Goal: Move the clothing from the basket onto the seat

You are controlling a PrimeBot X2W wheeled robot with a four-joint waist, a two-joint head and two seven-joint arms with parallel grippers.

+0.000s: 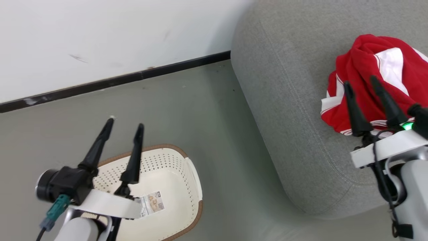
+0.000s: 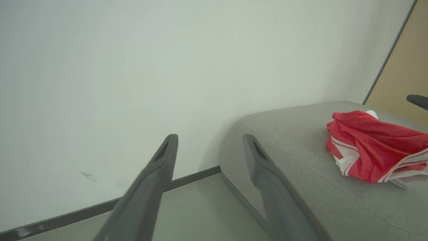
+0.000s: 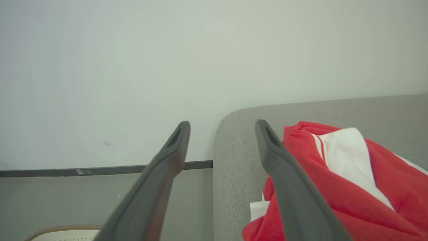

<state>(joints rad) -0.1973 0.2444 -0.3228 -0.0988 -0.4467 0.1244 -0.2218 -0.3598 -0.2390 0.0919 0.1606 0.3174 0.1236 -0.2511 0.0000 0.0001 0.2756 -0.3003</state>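
Lying bunched on the seat (image 1: 284, 117), the clothing (image 1: 367, 63) sits by the R gripper (image 1: 360, 80); L gripper (image 1: 125, 123) hangs over the basket (image 1: 164, 162); both w/ jaws open, gripping nothing.

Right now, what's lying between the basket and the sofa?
Only bare grey floor. The head view shows an open strip of it between the basket and the sofa, with nothing lying on it.

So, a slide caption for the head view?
Red clothing on grey sofa; basket looks empty; left gripper and right gripper open.
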